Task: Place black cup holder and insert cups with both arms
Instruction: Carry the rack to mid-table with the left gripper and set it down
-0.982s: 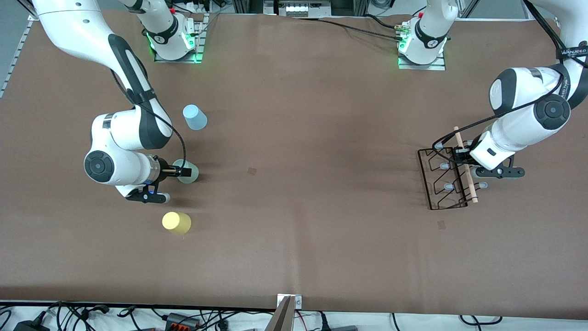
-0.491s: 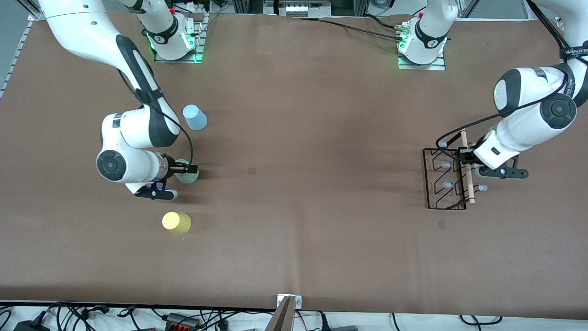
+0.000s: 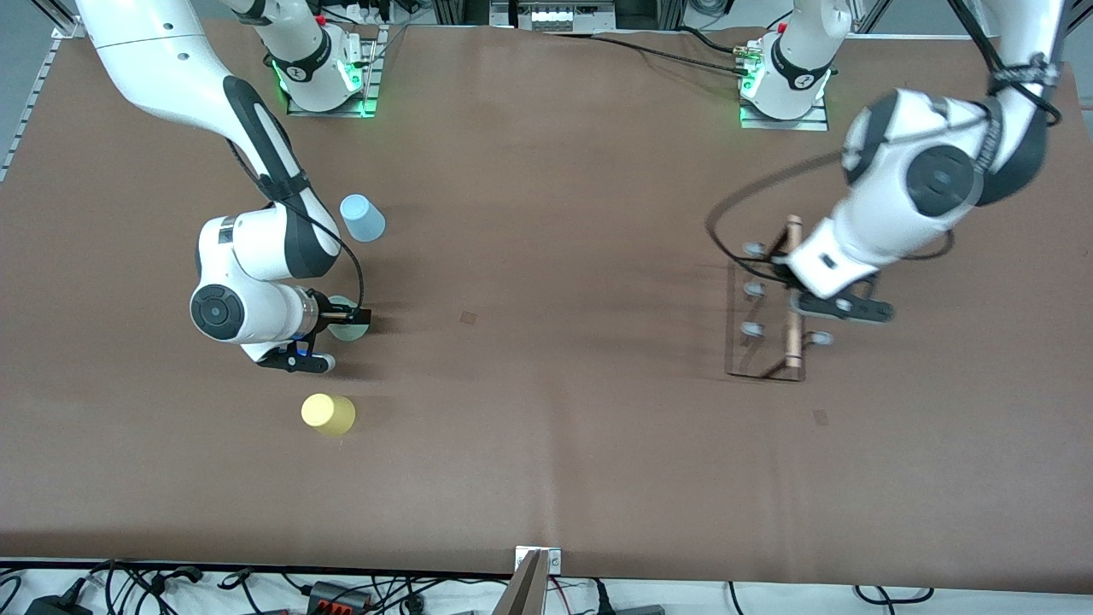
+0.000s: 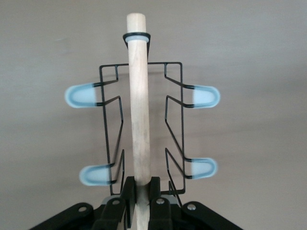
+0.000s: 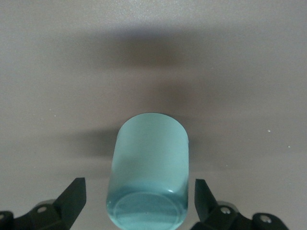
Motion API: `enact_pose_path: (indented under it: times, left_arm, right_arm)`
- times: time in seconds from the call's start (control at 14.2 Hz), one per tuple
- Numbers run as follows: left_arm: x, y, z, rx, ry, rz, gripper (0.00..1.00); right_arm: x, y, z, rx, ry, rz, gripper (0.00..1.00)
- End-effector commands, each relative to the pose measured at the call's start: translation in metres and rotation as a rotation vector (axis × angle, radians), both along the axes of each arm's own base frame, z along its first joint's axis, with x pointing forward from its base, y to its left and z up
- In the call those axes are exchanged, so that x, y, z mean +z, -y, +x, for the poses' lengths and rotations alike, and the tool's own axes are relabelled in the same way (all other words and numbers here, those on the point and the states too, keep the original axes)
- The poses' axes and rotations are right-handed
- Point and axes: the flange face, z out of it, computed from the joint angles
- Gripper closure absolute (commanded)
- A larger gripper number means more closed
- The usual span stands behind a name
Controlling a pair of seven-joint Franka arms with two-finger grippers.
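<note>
My left gripper [image 4: 139, 184] is shut on the light wooden rod [image 4: 138, 96] of the black cup holder [image 4: 175, 91]. The holder [image 3: 760, 342] hangs from my left gripper [image 3: 794, 286] over bare table toward the left arm's end, its pale pegs [image 4: 84, 95] sticking out on both sides. My right gripper [image 3: 350, 318] is low at the right arm's end, open, one finger on each side of the pale green cup [image 5: 149, 163] without touching it. That cup [image 3: 343, 330] stands on the table. The light blue cup [image 3: 362, 217] is farther from the camera, the yellow cup [image 3: 327, 413] nearer.
Two small dark marks lie on the brown table, one [image 3: 469, 317] near the middle and one [image 3: 821, 417] close to the holder. The arm bases [image 3: 324, 77] stand along the table's top edge. Cables and a metal bracket [image 3: 534, 576] line the front edge.
The left arm has lifted the cup holder and carried it toward the table's middle. The right gripper has slid forward around the pale green cup, still open.
</note>
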Motion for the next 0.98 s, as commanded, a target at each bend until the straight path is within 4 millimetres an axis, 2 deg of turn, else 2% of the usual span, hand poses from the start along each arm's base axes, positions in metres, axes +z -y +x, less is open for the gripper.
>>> enact_pose_path:
  times: [0.0, 0.14, 0.28, 0.42, 0.49, 0.63, 0.7, 0.91]
  left_arm:
    - [0.028, 0.084, 0.005, 0.042, -0.005, -0.030, 0.99]
    - [0.020, 0.156, -0.003, 0.094, -0.013, -0.049, 0.99]
    - [0.002, 0.210, -0.009, 0.046, -0.019, -0.054, 0.99]
    - [-0.011, 0.253, -0.009, 0.002, 0.026, -0.030, 0.99]
    - [-0.020, 0.268, -0.010, 0.039, 0.020, -0.037, 0.99]
    - [-0.037, 0.295, -0.009, 0.073, 0.012, -0.059, 0.99]
    - [-0.040, 0.311, -0.015, 0.062, 0.013, -0.067, 0.99]
    - [-0.040, 0.322, -0.021, 0.082, 0.018, -0.067, 0.99]
  right_arm:
    - [0.006, -0.002, 0.001, -0.012, 0.008, 0.009, 0.47]
    - [0.021, -0.001, 0.008, 0.003, 0.037, 0.017, 0.69]
    - [0.055, -0.001, 0.019, 0.014, 0.034, 0.021, 0.75]
    - [0.107, -0.001, 0.035, 0.017, 0.003, 0.025, 0.75]
    - [0.131, 0.002, 0.042, 0.011, -0.002, 0.028, 0.75]
    - [0.148, 0.003, 0.045, 0.011, -0.004, 0.032, 0.75]
    - [0.148, 0.003, 0.045, 0.012, -0.004, 0.031, 0.75]
    - [0.148, 0.003, 0.045, 0.012, -0.006, 0.031, 0.75]
